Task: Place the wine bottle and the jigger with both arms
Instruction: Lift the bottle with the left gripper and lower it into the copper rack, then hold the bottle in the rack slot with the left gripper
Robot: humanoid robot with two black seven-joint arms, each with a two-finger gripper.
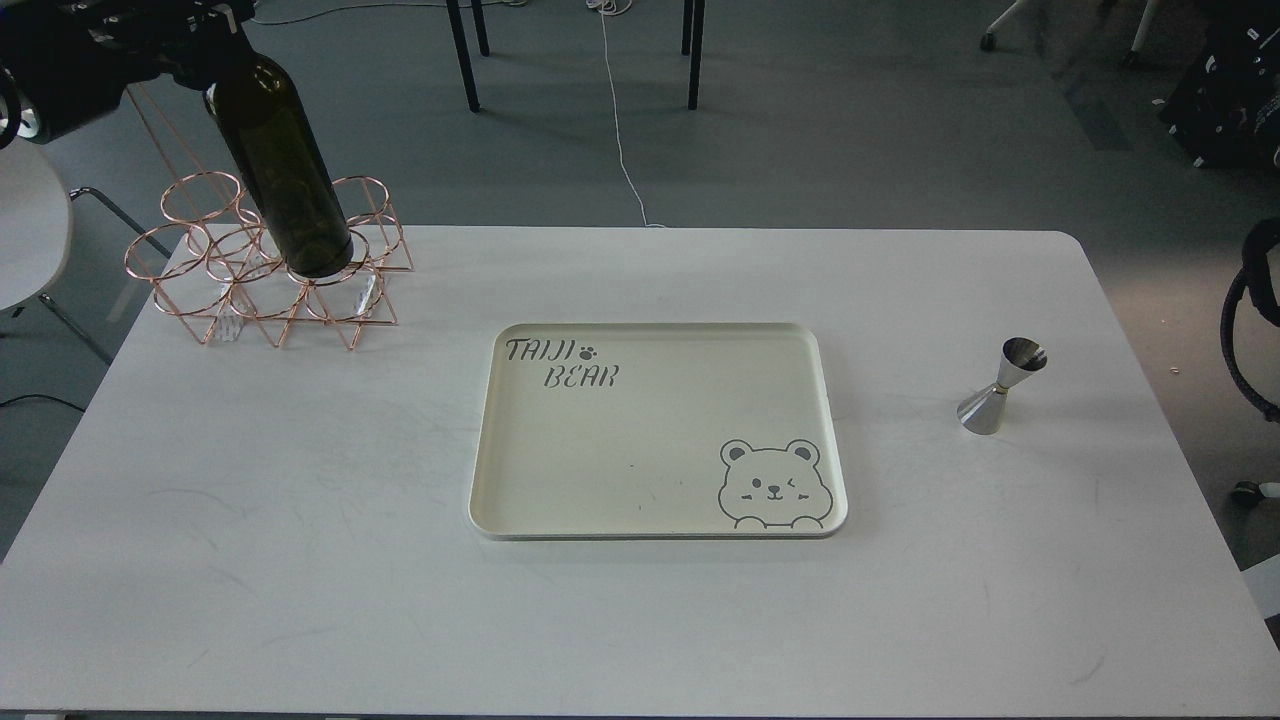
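The dark olive-green wine bottle [285, 175] hangs tilted at the far left, its base over the rings of the copper wire rack [270, 265]. I cannot tell whether its base touches the rack. My left gripper [212, 22] is at the top left corner, shut on the bottle's neck, which it hides. The steel jigger [1000, 386] stands upright on the table at the right, apart from both arms. Of my right arm only a black cable loop [1245, 320] shows at the right edge; its gripper is out of view.
A cream tray [482, 450] with a bear drawing lies in the middle of the white table [300, 520]. Chair legs and a white cable are on the floor behind the table. A white chair seat shows at the left edge.
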